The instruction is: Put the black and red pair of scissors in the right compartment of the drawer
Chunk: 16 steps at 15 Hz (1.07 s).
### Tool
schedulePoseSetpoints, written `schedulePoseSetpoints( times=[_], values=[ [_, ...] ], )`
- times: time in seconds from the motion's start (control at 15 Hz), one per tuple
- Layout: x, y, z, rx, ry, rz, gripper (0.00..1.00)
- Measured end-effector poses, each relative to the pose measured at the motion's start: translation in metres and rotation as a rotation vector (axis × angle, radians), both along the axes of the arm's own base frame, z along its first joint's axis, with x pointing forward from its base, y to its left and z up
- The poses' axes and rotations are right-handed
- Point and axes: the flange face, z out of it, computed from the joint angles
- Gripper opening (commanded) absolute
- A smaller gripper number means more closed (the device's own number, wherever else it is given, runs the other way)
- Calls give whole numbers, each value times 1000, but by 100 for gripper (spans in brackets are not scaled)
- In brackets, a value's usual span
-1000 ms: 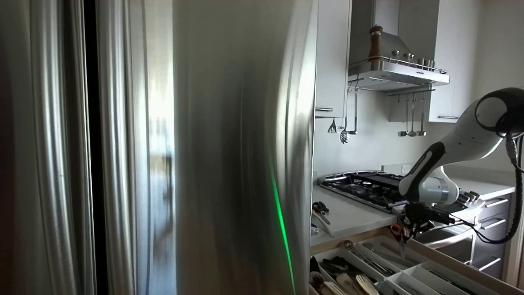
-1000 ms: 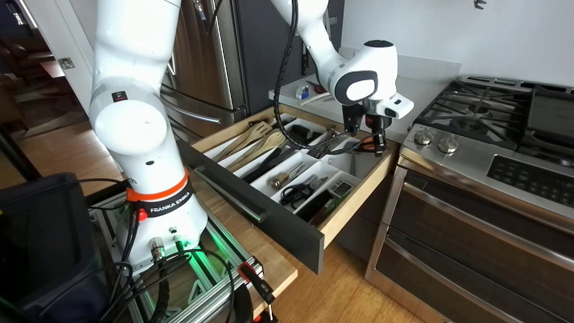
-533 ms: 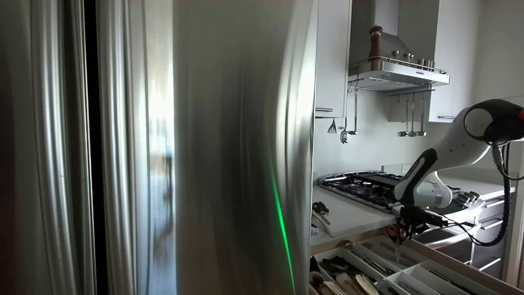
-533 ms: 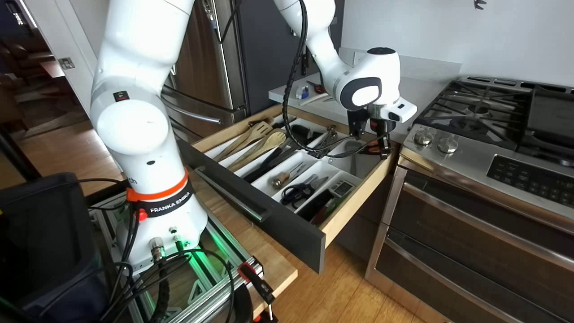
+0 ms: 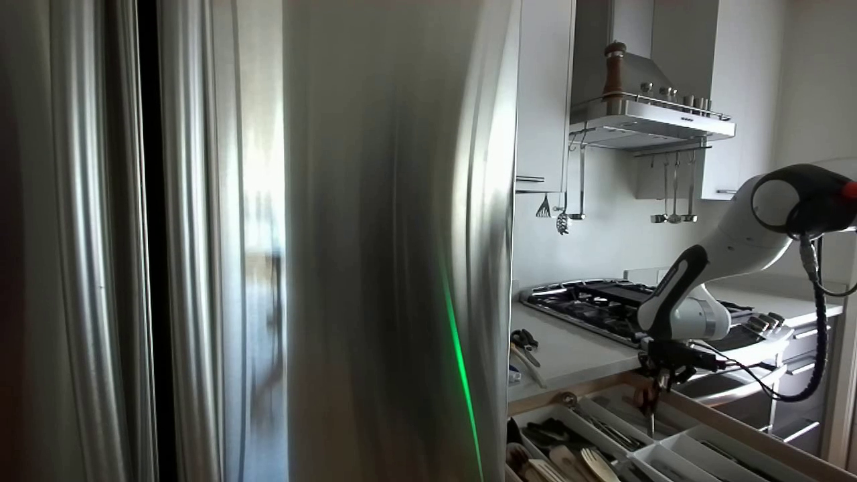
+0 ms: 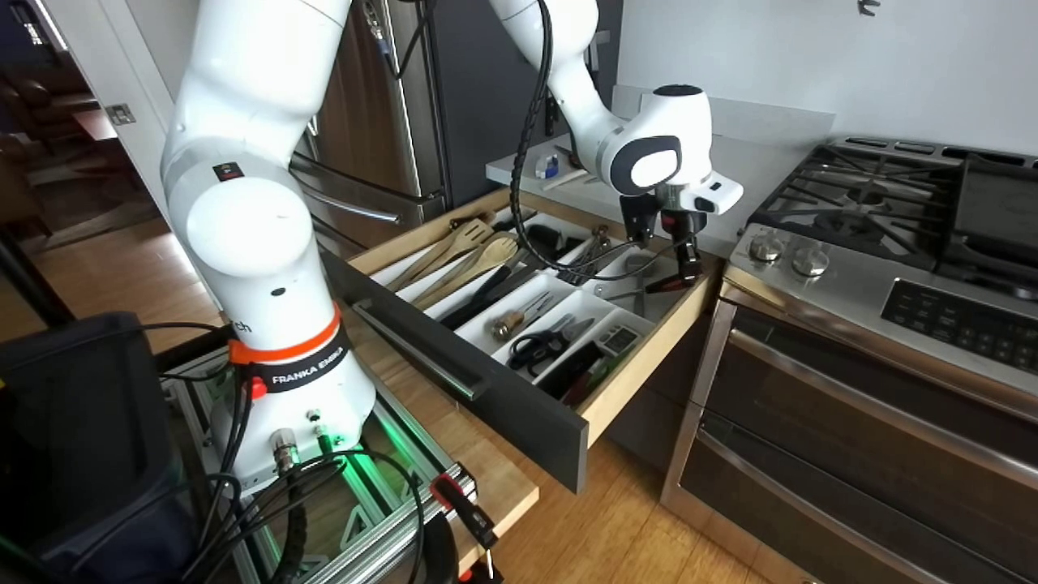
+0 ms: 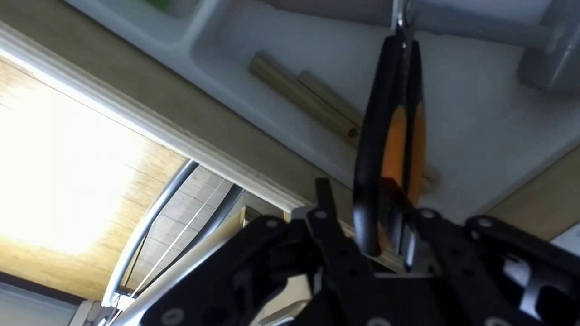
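From left in an exterior view, your wood-sided, dark-fronted drawer (image 6: 527, 418) holds a pale wooden slotted spatula (image 6: 454, 244), then black-looped scissors (image 6: 545, 345). The black-and-orange-handled scissors (image 6: 666, 284) slant into its white far-right compartment (image 6: 663, 305). Rightmost, your black pincer (image 7: 366, 185) stands spread about their handles, a gap showing in the wrist view.

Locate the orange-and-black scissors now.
In the wrist view, the scissors are right of centre at the hand, in front of two wooden sticks; in an exterior view, near the far right corner of the drawer.
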Motion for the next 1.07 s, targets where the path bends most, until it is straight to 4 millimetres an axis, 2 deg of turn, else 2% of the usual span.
schedulePoseSetpoints(
  times=[0.27,0.33,0.87,1.07],
  values=[
    [4,15,-3,7,3,24,95],
    [5,18,-3,10,3,30,99],
    [12,46,-10,39,-11,84,100],
    [11,45,-18,23,-29,98,100]
  ],
)
